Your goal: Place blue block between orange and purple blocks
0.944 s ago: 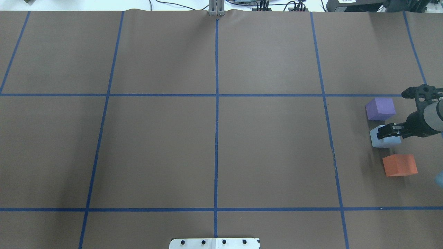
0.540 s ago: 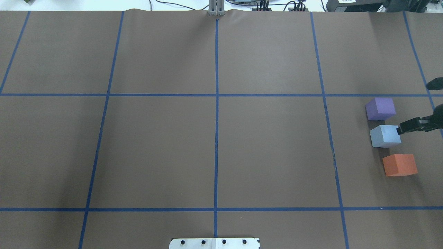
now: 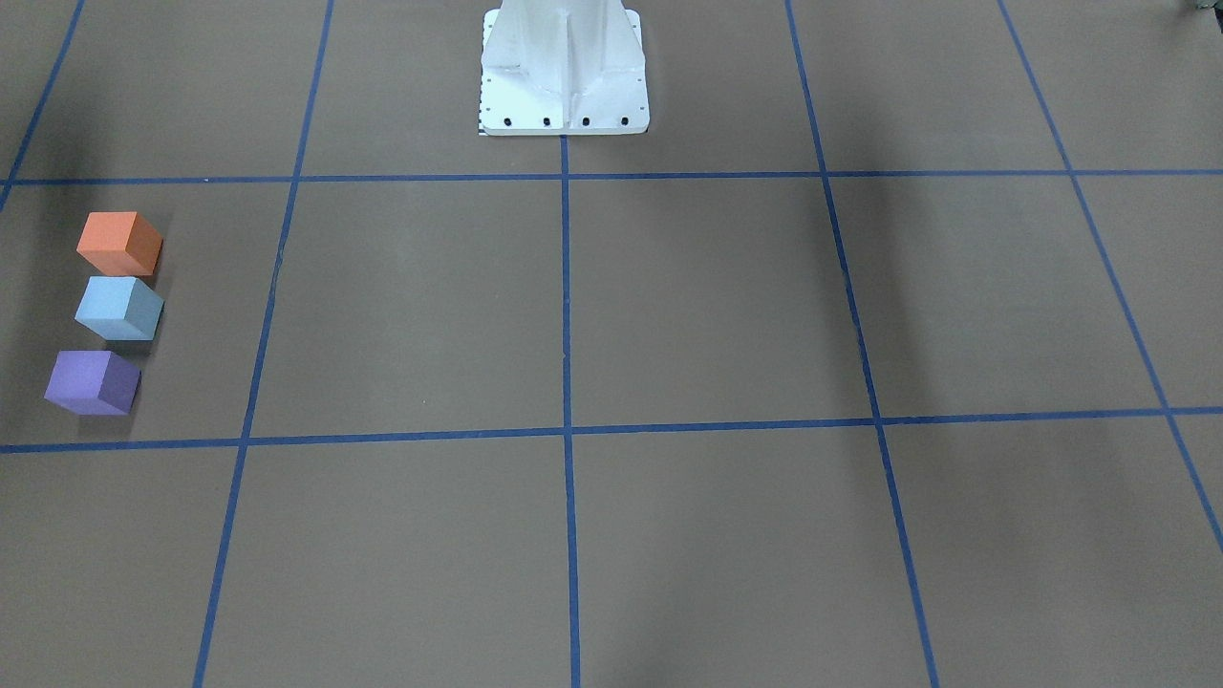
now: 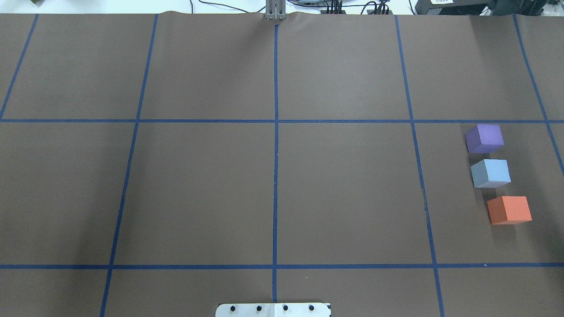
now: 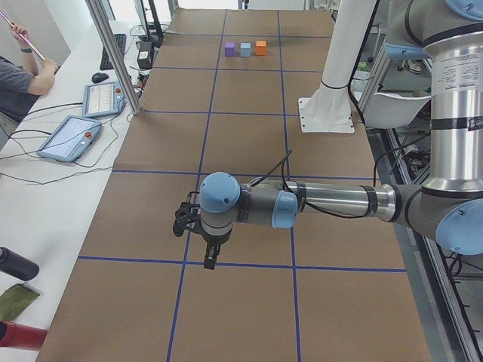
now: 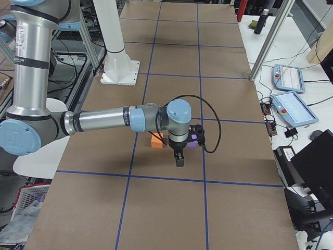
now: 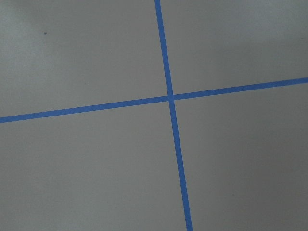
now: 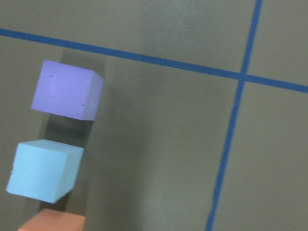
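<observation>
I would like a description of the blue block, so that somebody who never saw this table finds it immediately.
On the brown table, marked into squares by blue tape lines, three blocks stand in a row near the robot's right edge. The blue block is the middle one: pale blue, between the purple block and the orange block.

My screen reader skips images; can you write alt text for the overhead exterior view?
Three separate blocks line up near the brown table's right edge: purple block farthest, blue block in the middle, orange block nearest. Blue tape lines grid the table.
</observation>
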Available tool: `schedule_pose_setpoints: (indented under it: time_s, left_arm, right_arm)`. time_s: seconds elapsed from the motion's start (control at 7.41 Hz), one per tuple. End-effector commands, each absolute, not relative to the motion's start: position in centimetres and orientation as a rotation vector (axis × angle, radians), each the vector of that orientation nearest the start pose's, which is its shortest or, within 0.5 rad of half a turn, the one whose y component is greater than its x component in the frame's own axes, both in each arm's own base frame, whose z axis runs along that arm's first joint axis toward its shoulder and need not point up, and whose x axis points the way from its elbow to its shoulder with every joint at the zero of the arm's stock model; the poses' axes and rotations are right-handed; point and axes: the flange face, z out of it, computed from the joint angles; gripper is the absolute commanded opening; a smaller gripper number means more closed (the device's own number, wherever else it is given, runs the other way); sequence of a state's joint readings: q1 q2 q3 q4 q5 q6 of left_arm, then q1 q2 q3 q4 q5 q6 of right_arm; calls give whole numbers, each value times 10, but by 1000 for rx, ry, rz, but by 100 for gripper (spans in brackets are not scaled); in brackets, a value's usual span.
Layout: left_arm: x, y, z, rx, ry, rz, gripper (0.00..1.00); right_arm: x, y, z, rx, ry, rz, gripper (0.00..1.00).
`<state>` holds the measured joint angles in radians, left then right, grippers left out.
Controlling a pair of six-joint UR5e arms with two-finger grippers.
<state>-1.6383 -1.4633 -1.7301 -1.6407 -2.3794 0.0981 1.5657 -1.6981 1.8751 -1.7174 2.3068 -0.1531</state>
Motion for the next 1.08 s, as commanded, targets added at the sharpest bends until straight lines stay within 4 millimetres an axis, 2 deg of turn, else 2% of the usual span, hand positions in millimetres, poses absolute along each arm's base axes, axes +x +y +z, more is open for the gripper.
schedule_pose_setpoints:
  time_s: [0.0, 0.13, 0.4, 0.94]
  left_arm:
    - [-92, -448, 621, 184, 795, 79, 100]
    - [-93, -446, 626, 174, 791, 75, 100]
    - [-93, -455, 613, 199, 784, 83, 100]
    - [-92, -449, 614, 202, 791, 94, 100]
  right_arm:
    - [90, -426, 592, 44, -743, -144, 100]
    - [90, -425, 594, 36, -742, -135, 100]
    - [90, -422, 597, 30, -743, -131, 100]
    - [90, -422, 598, 31, -742, -132, 100]
